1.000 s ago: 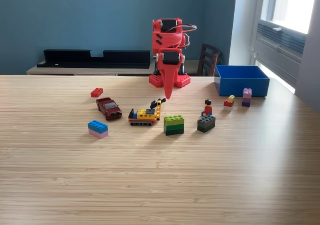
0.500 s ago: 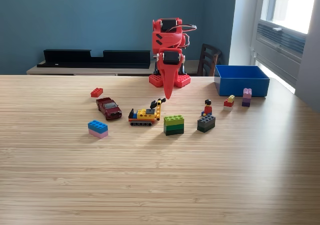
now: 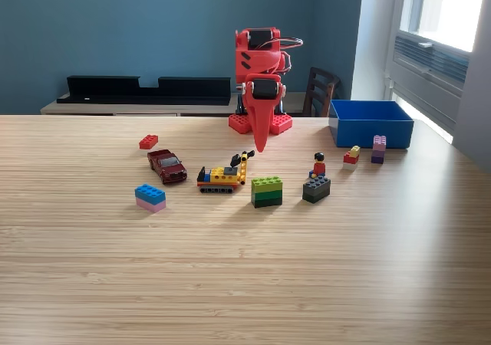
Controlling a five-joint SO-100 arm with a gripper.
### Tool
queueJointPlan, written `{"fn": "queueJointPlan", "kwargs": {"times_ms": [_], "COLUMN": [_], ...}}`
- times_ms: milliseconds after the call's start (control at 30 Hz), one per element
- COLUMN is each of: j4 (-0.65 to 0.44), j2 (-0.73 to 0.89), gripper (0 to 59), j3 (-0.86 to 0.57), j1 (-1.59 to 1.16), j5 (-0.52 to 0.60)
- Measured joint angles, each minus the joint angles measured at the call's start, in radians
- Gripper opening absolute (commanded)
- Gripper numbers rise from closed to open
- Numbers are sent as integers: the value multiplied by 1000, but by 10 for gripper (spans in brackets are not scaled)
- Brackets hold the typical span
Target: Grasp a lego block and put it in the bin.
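The red arm stands folded at the table's far edge, its gripper [image 3: 260, 146] pointing down with fingers together and nothing held, just above and behind the yellow digger toy [image 3: 224, 175]. Lego blocks lie scattered on the table: a red brick [image 3: 148, 141], a blue-on-pink stack [image 3: 150, 197], a green stack [image 3: 266, 191], a dark block with a small figure [image 3: 316, 186], a red-yellow piece [image 3: 351, 156] and a pink-purple stack [image 3: 379, 149]. The blue bin [image 3: 371, 123] sits at the exterior view's far right, apart from the gripper.
A dark red toy car [image 3: 167, 165] rests left of the digger. A long black tray [image 3: 146, 90] lies on a shelf behind the table, and a wooden chair [image 3: 318, 90] stands behind the arm. The wooden table [image 3: 245, 276] stretches toward the camera.
The gripper has hardly moved; nothing else has moved.
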State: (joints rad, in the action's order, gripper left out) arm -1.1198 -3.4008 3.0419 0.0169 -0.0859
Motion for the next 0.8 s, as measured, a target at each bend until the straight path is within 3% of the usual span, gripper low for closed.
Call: {"fn": "queueJointPlan", "kwargs": {"times_ms": [233,467,600,800], "j4": [15,67,60,-15], "j2": [29,396,670,1015], "gripper": [0,22,172,255], "j3": [-158,-383,-560,-834], "j1": [-2,-3,-3,8], "j5": [69,97,106,103]}}
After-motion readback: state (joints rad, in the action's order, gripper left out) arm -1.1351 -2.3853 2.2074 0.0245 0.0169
